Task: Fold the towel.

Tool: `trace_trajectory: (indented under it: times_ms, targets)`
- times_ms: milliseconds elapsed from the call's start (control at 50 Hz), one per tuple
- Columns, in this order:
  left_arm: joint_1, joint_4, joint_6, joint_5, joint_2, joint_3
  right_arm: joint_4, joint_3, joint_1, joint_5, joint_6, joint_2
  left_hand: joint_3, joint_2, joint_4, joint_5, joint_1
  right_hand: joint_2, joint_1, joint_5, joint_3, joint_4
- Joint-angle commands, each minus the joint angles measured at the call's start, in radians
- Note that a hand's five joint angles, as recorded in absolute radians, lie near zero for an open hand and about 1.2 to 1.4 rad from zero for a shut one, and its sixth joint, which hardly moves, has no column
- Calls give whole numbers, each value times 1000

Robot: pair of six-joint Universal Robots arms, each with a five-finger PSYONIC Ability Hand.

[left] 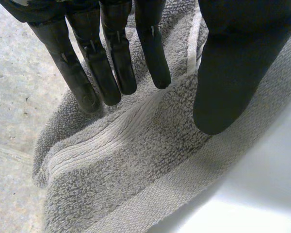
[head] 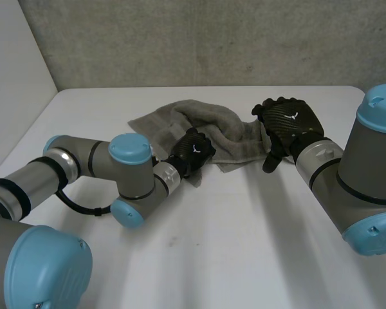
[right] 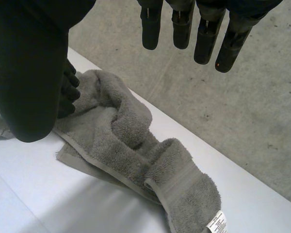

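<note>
Right now a grey towel (head: 206, 125) lies bunched and twisted on the white table (head: 244, 244), between the robot's two black hands. The main risk, as I judge it, comes from the bunching. The cloth is rolled over itself in thick ridges, so a hand closing on it could catch two layers at once, or a ridge instead of a true corner. Any fold made from that would come out crooked. A pull from one side alone could also drag the whole heap across the smooth table rather than spread it.

The left hand (head: 192, 152) sits low at the towel's near edge, its arm bent and lying close along the table. Its fingers (left: 114, 63) reach out straight over the banded hem, with the thumb (left: 228, 82) apart from them, so it grips nothing. I cannot tell whether the fingertips touch the pile. The right hand (head: 291, 122) hovers above the towel's other end, relaxed and holding nothing. The rolled end below it carries a small white label (right: 216, 223).
</note>
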State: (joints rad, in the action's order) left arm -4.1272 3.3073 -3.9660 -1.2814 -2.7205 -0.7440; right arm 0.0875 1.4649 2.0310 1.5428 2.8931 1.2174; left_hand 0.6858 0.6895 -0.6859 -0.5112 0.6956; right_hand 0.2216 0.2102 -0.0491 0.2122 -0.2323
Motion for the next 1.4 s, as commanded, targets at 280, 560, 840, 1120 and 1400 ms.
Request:
trace_trajectory:
  times_ms: [280, 560, 840, 1120, 1400]
  targets:
    - [-18, 3, -7, -3, -21, 28, 0, 2, 0, 0, 0, -7, 176, 172, -176, -176, 166, -47, -36, 49, -38, 58]
    - [-22, 0, -7, 1, -22, 23, 0, 0, 2, -1, 1, -4, 59, 55, -59, -59, 49, -47, -36, 49, -38, 58]
    - [-24, 9, -70, -15, 25, 14, 0, 0, 2, -1, 0, -6, 710, 707, -710, -711, 701, -47, -36, 49, -38, 58]
    - [-21, 11, -59, -156, 465, -271, -9, -40, -84, -9, 21, -2, 710, 707, -710, -711, 701, -47, -36, 49, -38, 58]
    - [-8, -9, 345, -256, 924, -578, -203, -12, -123, -240, 484, -64, 710, 707, -710, -711, 701, -47, -36, 49, -38, 58]
